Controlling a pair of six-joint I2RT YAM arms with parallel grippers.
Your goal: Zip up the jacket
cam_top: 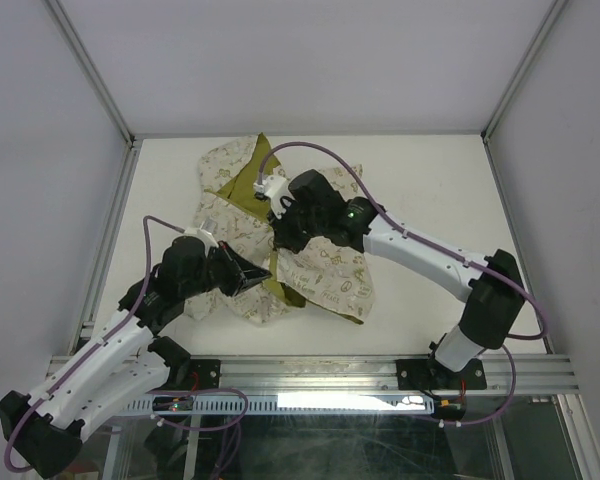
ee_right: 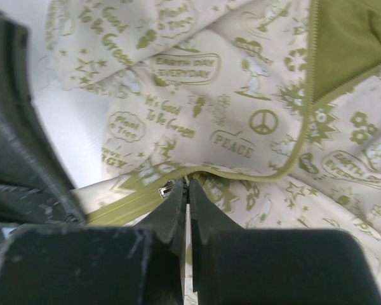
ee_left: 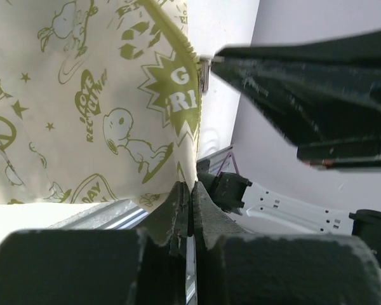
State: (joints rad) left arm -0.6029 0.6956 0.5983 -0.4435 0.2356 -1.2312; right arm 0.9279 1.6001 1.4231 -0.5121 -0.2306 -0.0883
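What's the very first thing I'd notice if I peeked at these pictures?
A cream jacket covered in green cartoon dogs and peace signs lies crumpled in the middle of the white table. Two black robot claws meet on it: the left gripper pinches its printed edge shut, and the right gripper is shut on the green zipper strip beside a small metal slider.

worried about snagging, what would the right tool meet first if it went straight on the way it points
The jacket, at its green zipper edge; the shut right tool seems to pinch it.

On table (cam_top: 430, 190), jacket (cam_top: 330, 275); left end effector (cam_top: 263, 271) at its near edge.
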